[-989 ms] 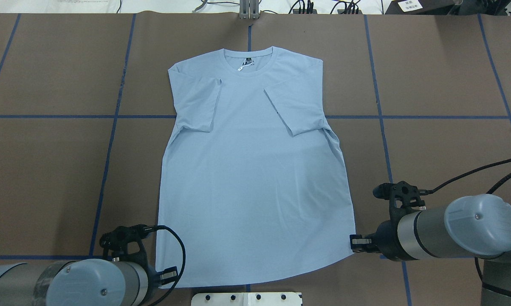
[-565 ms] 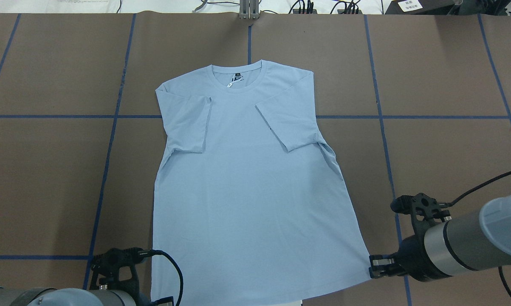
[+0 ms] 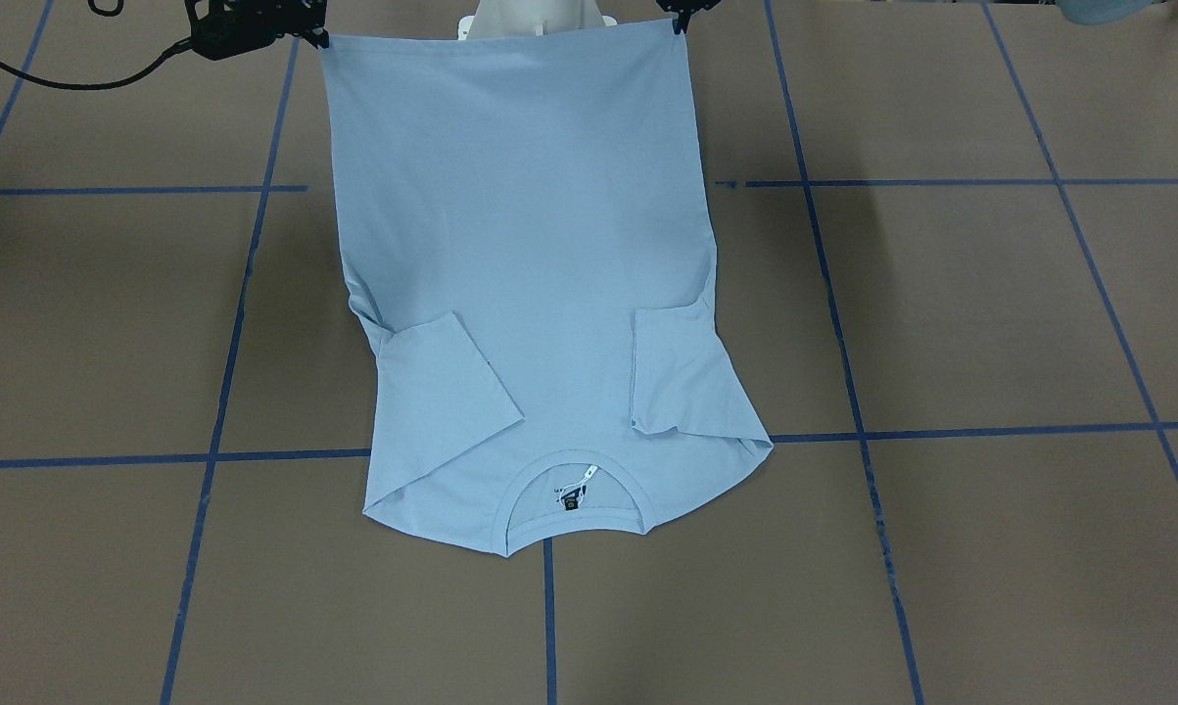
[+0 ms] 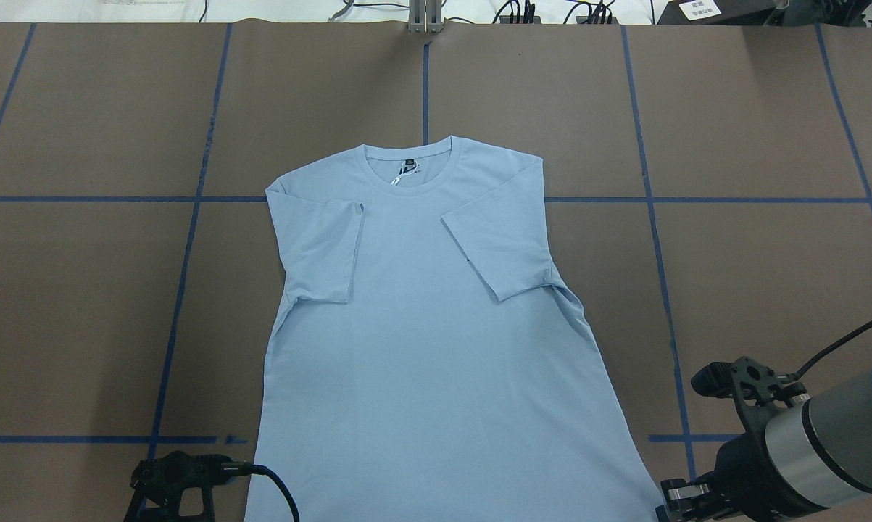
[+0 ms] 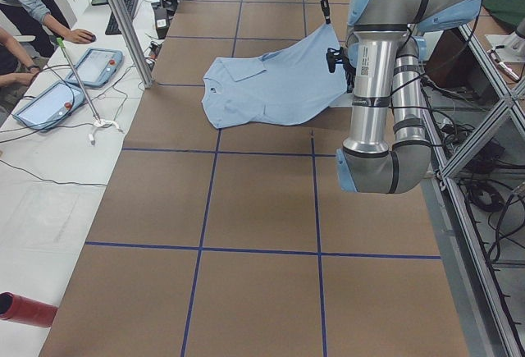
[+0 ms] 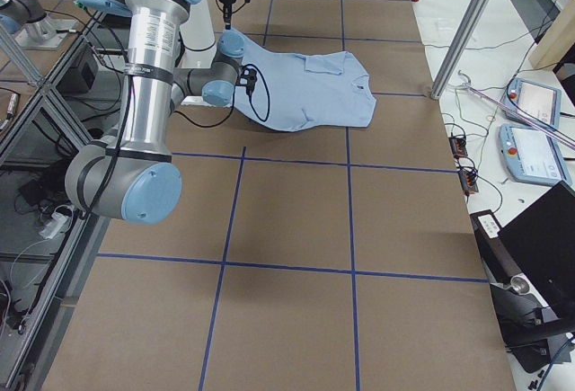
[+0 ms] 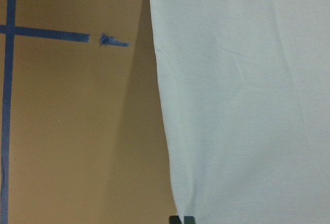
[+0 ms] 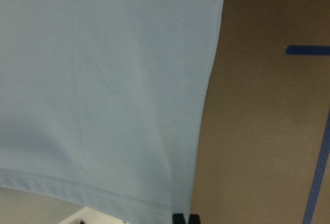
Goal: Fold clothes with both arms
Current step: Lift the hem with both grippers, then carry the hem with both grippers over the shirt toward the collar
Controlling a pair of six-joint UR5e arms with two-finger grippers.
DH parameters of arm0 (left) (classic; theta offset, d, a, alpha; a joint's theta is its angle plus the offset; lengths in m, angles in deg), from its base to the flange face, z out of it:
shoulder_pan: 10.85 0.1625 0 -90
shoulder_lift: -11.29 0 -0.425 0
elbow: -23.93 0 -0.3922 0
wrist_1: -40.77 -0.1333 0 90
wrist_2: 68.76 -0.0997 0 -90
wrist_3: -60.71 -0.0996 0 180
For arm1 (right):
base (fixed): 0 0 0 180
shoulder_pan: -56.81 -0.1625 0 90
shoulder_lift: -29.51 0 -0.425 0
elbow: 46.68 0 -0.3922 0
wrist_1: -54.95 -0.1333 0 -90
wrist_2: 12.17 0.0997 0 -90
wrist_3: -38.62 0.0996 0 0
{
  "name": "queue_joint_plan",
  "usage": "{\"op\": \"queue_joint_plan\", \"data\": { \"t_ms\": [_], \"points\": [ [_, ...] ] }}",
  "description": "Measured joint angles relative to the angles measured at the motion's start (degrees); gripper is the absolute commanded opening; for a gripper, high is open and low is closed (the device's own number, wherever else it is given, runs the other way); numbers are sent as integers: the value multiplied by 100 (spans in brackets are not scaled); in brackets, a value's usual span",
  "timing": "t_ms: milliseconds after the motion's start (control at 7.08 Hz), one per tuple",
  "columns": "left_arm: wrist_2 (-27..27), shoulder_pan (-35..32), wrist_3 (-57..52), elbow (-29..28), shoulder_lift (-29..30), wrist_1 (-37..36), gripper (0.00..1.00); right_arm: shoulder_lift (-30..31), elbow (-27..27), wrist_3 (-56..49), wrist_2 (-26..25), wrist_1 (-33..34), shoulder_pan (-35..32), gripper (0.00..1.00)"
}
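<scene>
Left gripper (image 7: 182,219) and right gripper (image 8: 185,218) each pinch a hem corner of the light blue T-shirt (image 4: 421,348), holding that edge raised beside the robot. Farther out, the shirt slopes onto the brown table (image 4: 80,290), sleeves (image 4: 320,246) folded inward, collar (image 4: 407,151) flat at the far end.

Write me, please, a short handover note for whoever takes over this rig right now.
Left gripper: jaws shut on one hem corner of the T-shirt.
Right gripper: jaws shut on the other hem corner.
The hem is held raised off the table at the robot's side; the collar end lies flat.
Done: both sleeves folded in over the body.
Left: fold the body, probably hem towards collar.
</scene>
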Motion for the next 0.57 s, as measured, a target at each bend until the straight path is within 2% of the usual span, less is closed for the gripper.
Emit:
{"op": "queue_joint_plan", "data": {
  "t_ms": [283, 565],
  "points": [
    [27, -501, -305, -46, 64, -6, 0, -595, 397, -29, -6, -3, -460, 0],
    [39, -1222, -943, -273, 92, -1, 0, -1496, 1128, -58, 40, -6, -1318, 0]
  ]
}}
